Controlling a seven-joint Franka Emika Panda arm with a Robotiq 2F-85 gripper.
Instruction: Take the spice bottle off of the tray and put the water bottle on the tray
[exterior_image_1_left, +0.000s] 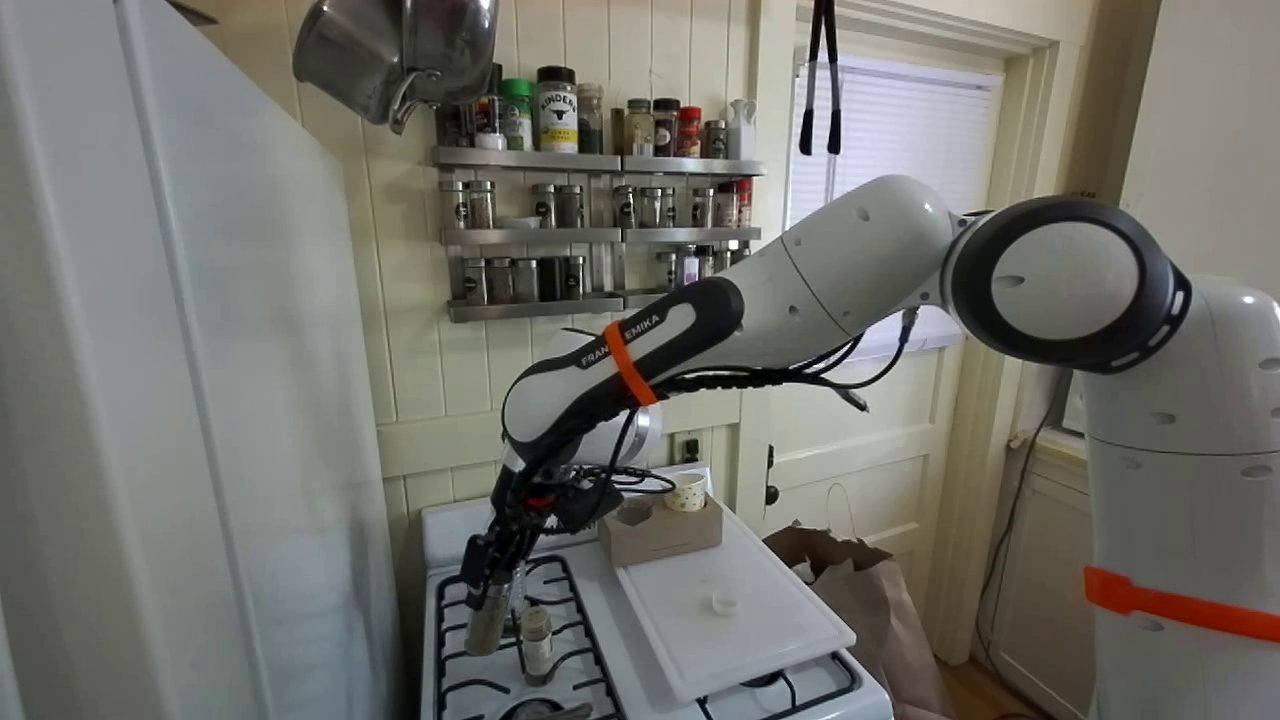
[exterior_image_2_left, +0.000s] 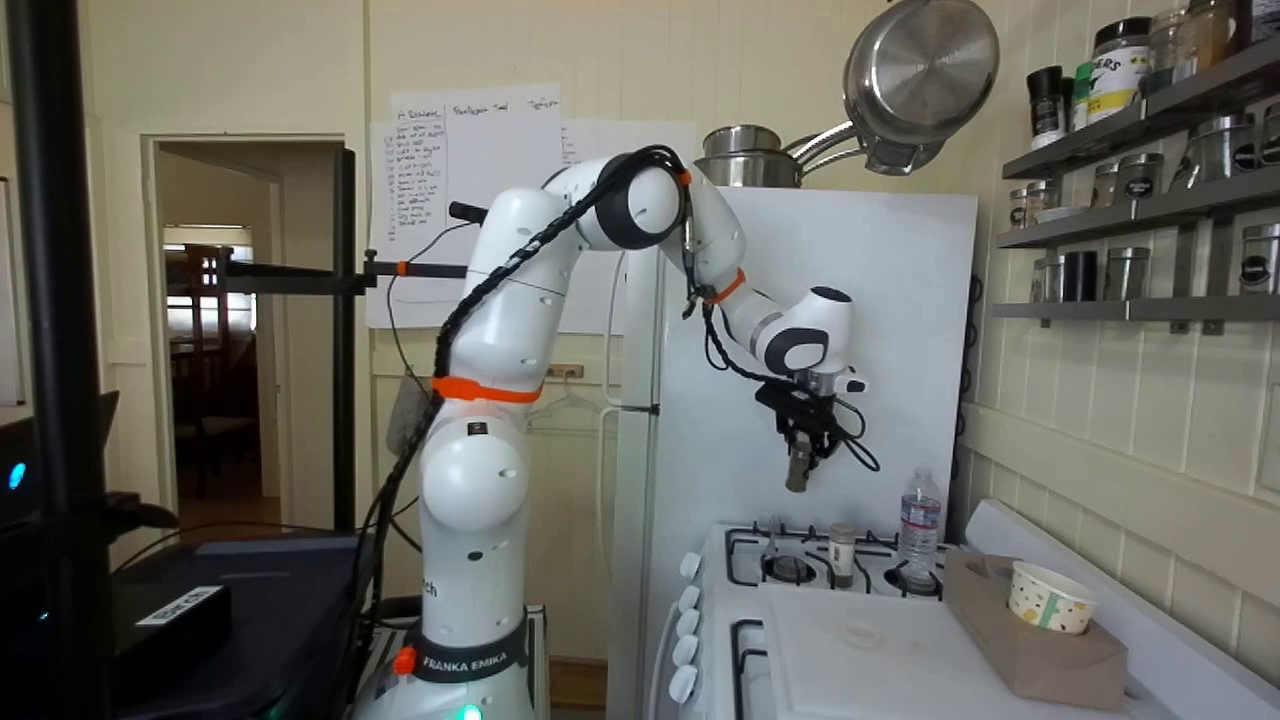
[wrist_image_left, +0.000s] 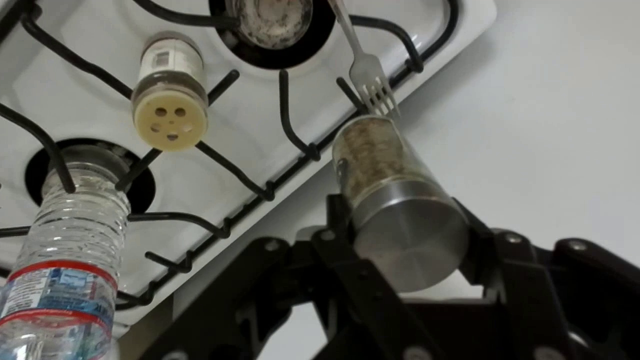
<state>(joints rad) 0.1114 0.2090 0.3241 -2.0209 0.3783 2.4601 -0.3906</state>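
Your gripper (wrist_image_left: 406, 222) looms nearest the wrist camera, its black fingers (wrist_image_left: 340, 217) pressed against both sides of a spice jar (wrist_image_left: 392, 195), up by its metal cap (wrist_image_left: 411, 240). I take this for the jar to come off the tray (exterior_image_1_left: 770, 640); it hangs in the air, clear of the tray, toward the fridge (exterior_image_2_left: 880, 260).

The step in hand looks like finding it a spot on the stove (wrist_image_left: 240, 127). The jar leans a little, so rotate the gripper until it stands plumb, then lower it. Choose a place where the base meets firm support; a lone bar of the grate (wrist_image_left: 284, 105) would likely tip it. Stay clear of the fork (wrist_image_left: 367, 70), which shows by the jar's base in the wrist view, and of the shaker (wrist_image_left: 170, 85). Let go only once the base is seated, then lift straight up.

The jar lies squarely between your fingers, its glass end pointing down and away from them. The water bottle (wrist_image_left: 67, 285), probably your next pick, stands upright on the stove, well apart from the fingers; squeeze it gently, since thin plastic should give.
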